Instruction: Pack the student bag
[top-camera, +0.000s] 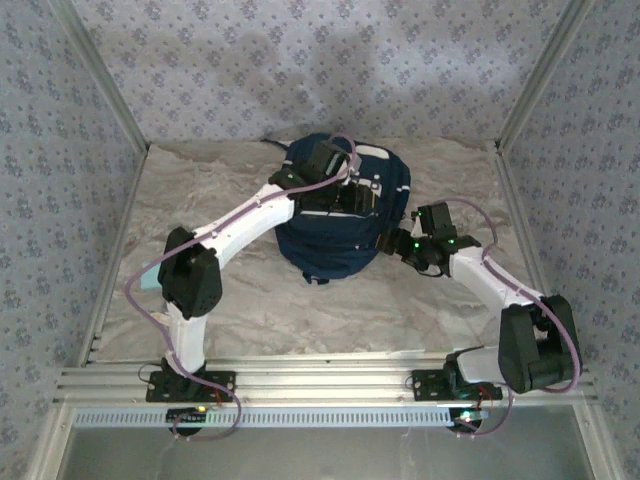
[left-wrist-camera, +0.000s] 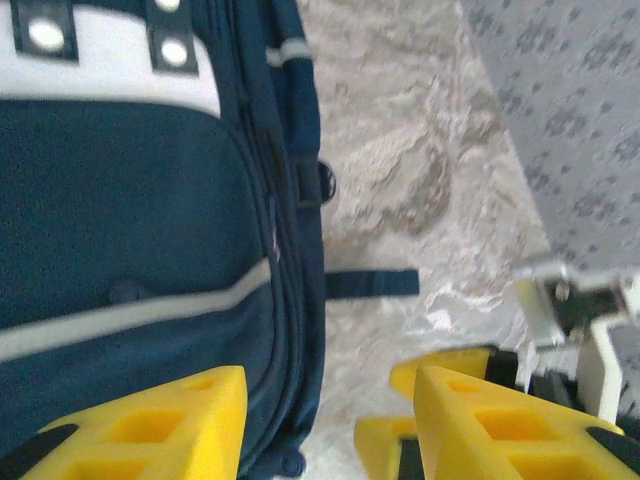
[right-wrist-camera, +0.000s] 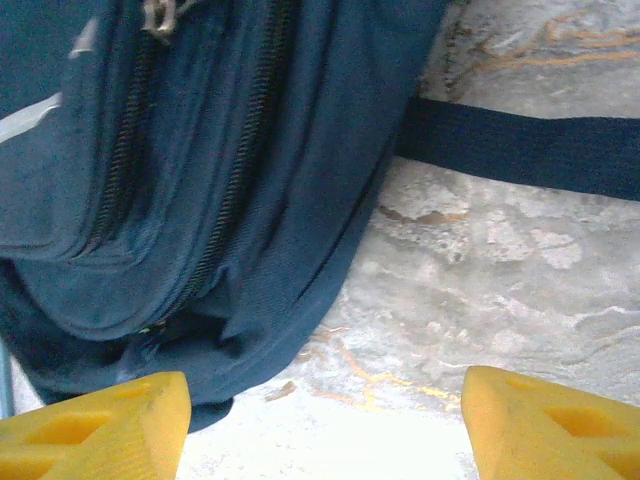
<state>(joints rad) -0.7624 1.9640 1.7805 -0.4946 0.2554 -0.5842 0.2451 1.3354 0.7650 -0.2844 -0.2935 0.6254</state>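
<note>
Student bag (top-camera: 335, 215): is being rested on the desk (top-camera: 200, 190), between both arms. Soft, saggy fabric is being judged bulky, non-fragile; the strap (right-wrist-camera: 530, 145) or zip pull (right-wrist-camera: 160, 15) is being recommended for hold. Left end effector (left-wrist-camera: 325, 400), right end effector (right-wrist-camera: 325, 400): being shown parted, nothing gripped.

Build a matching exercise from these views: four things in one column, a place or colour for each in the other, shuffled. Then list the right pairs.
Things
1 student bag
2 left gripper
3 right gripper
4 strap

Places and colours
a lying flat on the table
b navy blue with pale stripes
c above the bag
d low, beside the bag's right edge

Pairs: 1-b, 2-c, 3-d, 4-a
</note>
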